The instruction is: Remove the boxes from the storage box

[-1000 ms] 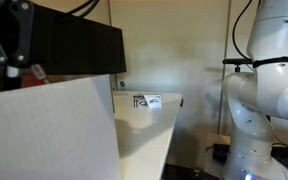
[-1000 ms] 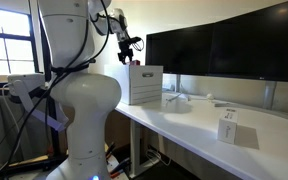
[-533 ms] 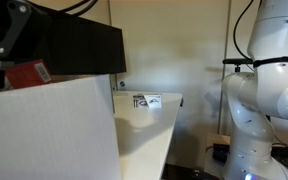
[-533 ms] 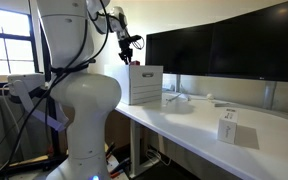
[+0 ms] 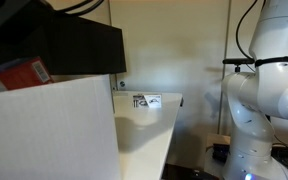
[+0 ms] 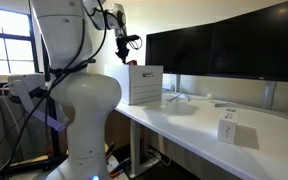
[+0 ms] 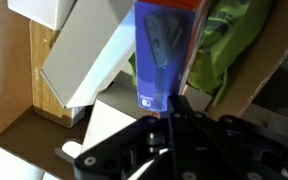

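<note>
At the left end of the tabletop (image 6: 189,124) stands the storage box (image 6: 144,85), tall and off-white. Just above its open top, the hand (image 6: 125,43) is closed beside the red carton (image 5: 24,72), whose purple-blue face shows at the upper middle of the wrist view. It looks like light, thin-walled cardboard, smooth and easily crushed, so a gentle grip across its narrow sides suits it. Towards the right edge, a white carton (image 6: 229,127) sits outside the box.

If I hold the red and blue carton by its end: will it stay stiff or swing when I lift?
Probably stiff: the carton has flat faces and straight edges. Likely light, being small. If the gripper pinches only its narrow end, it may pivot.
</note>
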{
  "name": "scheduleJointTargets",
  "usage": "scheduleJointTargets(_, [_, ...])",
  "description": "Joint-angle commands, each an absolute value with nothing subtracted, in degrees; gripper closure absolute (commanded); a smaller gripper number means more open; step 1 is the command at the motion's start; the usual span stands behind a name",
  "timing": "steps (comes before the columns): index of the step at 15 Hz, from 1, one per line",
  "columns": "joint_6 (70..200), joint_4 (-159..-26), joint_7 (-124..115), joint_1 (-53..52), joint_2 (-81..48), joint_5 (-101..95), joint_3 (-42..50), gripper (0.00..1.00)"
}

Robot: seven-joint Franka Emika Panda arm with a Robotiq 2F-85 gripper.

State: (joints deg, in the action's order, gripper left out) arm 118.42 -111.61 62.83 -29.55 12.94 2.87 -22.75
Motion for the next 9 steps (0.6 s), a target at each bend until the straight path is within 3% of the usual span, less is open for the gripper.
scheduleJointTargets(1, [117.13, -116.29, 67.83, -30.73, 16.23, 10.86, -21.20, 0.97])
scheduleJointTargets(4, [115.51, -116.95, 69.57, -30.61, 17.19, 12.66, -20.87, 0.97])
scheduleJointTargets(5, [115.39, -116.76, 69.42, -30.32, 17.42, 11.76, -21.06, 0.71])
scheduleJointTargets(7, [115.91, -116.66, 69.73, -30.08, 17.77, 10.19, -21.23, 0.69])
scheduleJointTargets(9, [116.68, -116.61, 70.28, -29.94, 17.93, 9.20, -21.27, 0.57])
